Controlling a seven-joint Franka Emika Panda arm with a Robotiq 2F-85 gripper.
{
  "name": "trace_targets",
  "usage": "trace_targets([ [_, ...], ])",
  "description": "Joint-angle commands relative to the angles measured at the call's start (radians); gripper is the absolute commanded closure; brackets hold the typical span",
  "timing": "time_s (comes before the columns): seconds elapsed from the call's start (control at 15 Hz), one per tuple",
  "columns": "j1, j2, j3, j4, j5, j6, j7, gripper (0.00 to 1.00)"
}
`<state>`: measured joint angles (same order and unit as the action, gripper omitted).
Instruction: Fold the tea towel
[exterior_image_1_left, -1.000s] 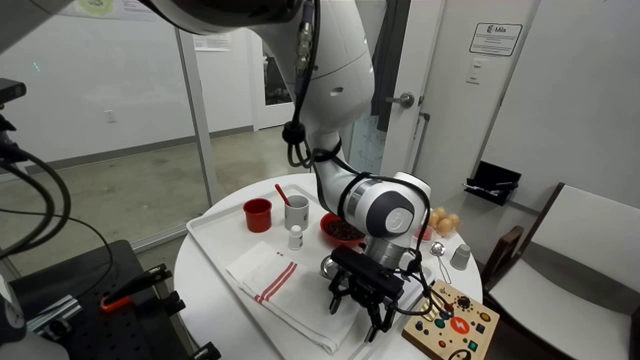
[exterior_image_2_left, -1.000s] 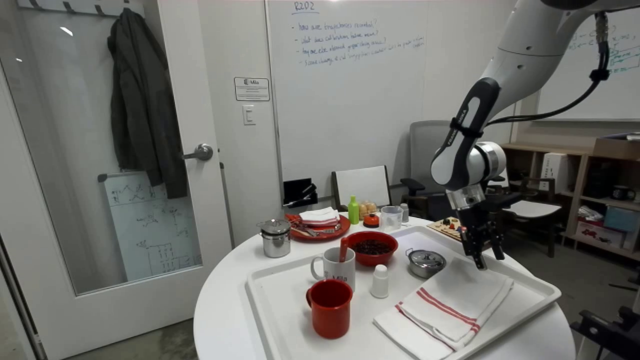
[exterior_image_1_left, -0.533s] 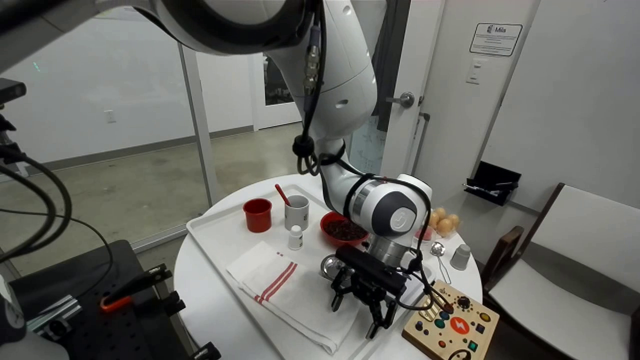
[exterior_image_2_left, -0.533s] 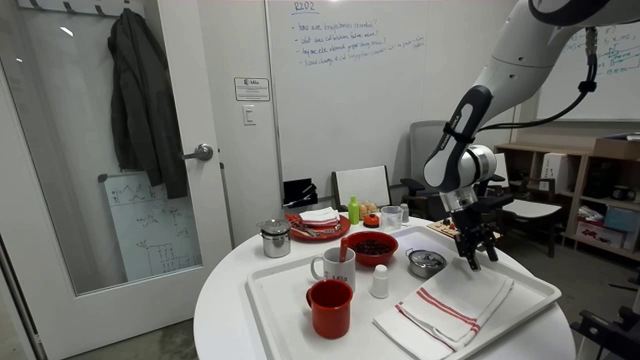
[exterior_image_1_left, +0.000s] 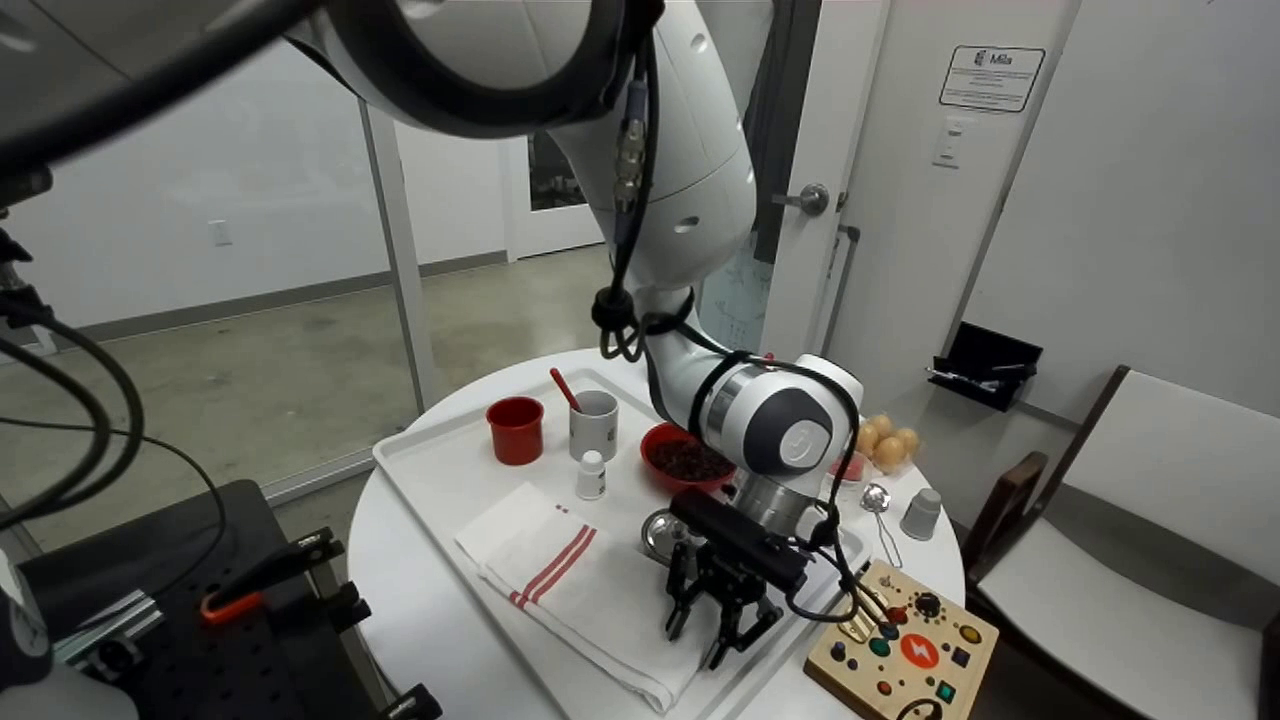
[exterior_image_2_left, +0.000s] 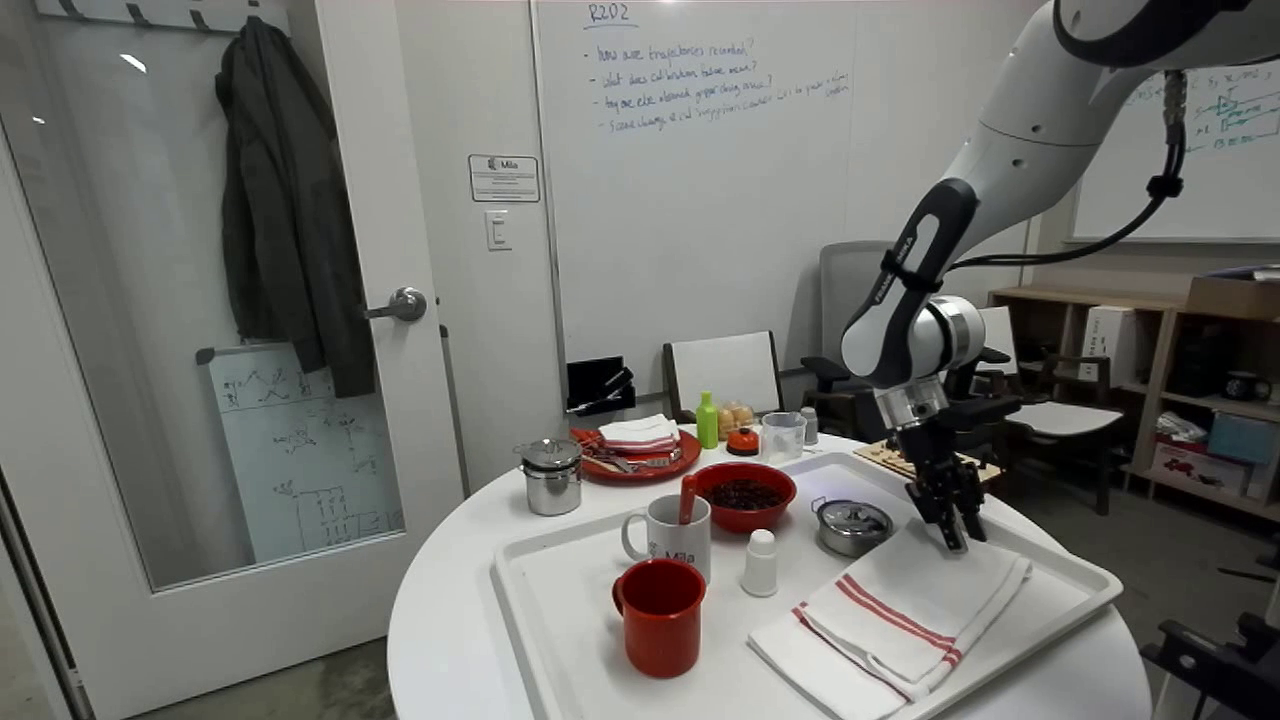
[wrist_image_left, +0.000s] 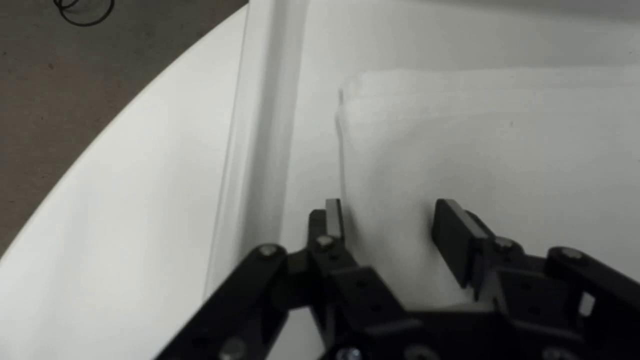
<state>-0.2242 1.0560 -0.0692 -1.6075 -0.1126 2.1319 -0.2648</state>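
The tea towel (exterior_image_1_left: 620, 605), white with red stripes, lies folded over itself on the white tray; both exterior views show it, its striped part away from the arm (exterior_image_2_left: 900, 615). My gripper (exterior_image_1_left: 692, 648) points down at the towel's plain end. In the wrist view the gripper (wrist_image_left: 388, 215) is partly open, a clear gap between its pads. One finger (wrist_image_left: 334, 220) stands at the towel's end edge, the opposite finger (wrist_image_left: 452, 240) over the cloth (wrist_image_left: 500, 145). Fabric lies between them, apparently lifted a little; no firm pinch shows.
The tray (exterior_image_2_left: 560, 640) also carries a lidded steel pot (exterior_image_2_left: 853, 527), a red bowl (exterior_image_2_left: 745, 497), a white shaker (exterior_image_2_left: 760, 563), a white mug (exterior_image_2_left: 690, 540) and a red mug (exterior_image_2_left: 660, 620). Beside the tray lies a wooden button board (exterior_image_1_left: 900, 640). The tray rim (wrist_image_left: 260, 150) runs close by.
The arm has come slightly lower over the towel's end. The fingers have drawn closer together from wide apart, and the cloth has shifted very slightly.
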Motion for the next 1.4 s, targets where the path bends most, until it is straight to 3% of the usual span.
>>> trace_targets([
  [0.0,-0.028,0.023,0.021,0.039,0.028,-0.037,-0.031,0.79],
  [0.07,-0.033,0.021,0.025,0.037,0.033,-0.037,-0.035,0.86],
  [0.27,-0.054,-0.018,0.046,-0.002,0.054,-0.02,-0.062,0.94],
  [0.53,-0.069,-0.112,0.07,-0.099,0.062,0.044,-0.112,0.87],
  [0.8,-0.054,-0.209,0.096,-0.196,0.041,0.091,-0.182,0.88],
  [1.33,-0.033,-0.358,0.158,-0.358,0.038,0.045,-0.327,0.89],
])
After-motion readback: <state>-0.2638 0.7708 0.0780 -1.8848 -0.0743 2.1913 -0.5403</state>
